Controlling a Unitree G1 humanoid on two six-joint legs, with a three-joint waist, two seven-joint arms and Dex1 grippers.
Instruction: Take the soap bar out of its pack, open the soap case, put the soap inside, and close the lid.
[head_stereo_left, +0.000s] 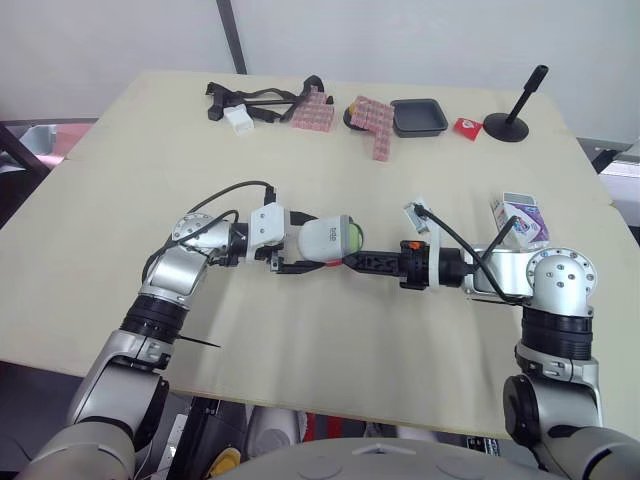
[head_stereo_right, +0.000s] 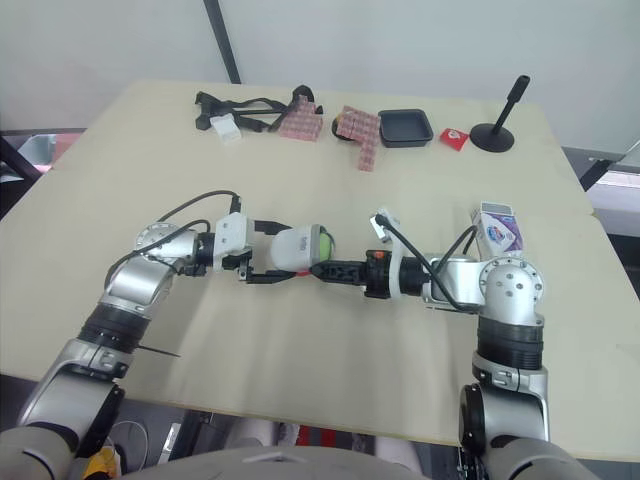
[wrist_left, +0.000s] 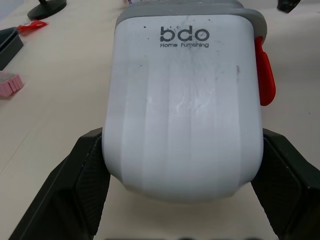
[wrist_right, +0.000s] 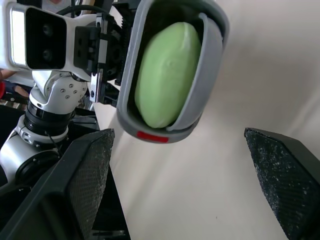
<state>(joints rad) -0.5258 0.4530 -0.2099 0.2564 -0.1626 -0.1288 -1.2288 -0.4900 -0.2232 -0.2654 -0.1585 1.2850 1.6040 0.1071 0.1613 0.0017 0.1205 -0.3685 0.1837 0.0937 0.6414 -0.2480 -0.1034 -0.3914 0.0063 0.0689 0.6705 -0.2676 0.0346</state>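
My left gripper (head_stereo_left: 298, 252) is shut on the white soap case (head_stereo_left: 322, 238), held on its side just above the table; both black fingers (wrist_left: 82, 185) press its sides. The case's open end faces my right arm. A green soap bar (wrist_right: 167, 75) sits inside its grey rim, and a red latch (wrist_left: 264, 75) sticks out at one side. My right gripper (head_stereo_left: 355, 262) is open, its tips at the case's open end and just below it, touching nothing that I can see. The soap pack (head_stereo_left: 520, 218), a white and purple box, lies on the table by my right elbow.
Along the far side of the table (head_stereo_left: 120, 180) lie a black strap with a white piece (head_stereo_left: 240, 105), two pink packs (head_stereo_left: 312, 110), a black tray (head_stereo_left: 418, 117), a small red item (head_stereo_left: 467, 127) and a black stand (head_stereo_left: 510, 122). The table's near edge runs just under both arms.
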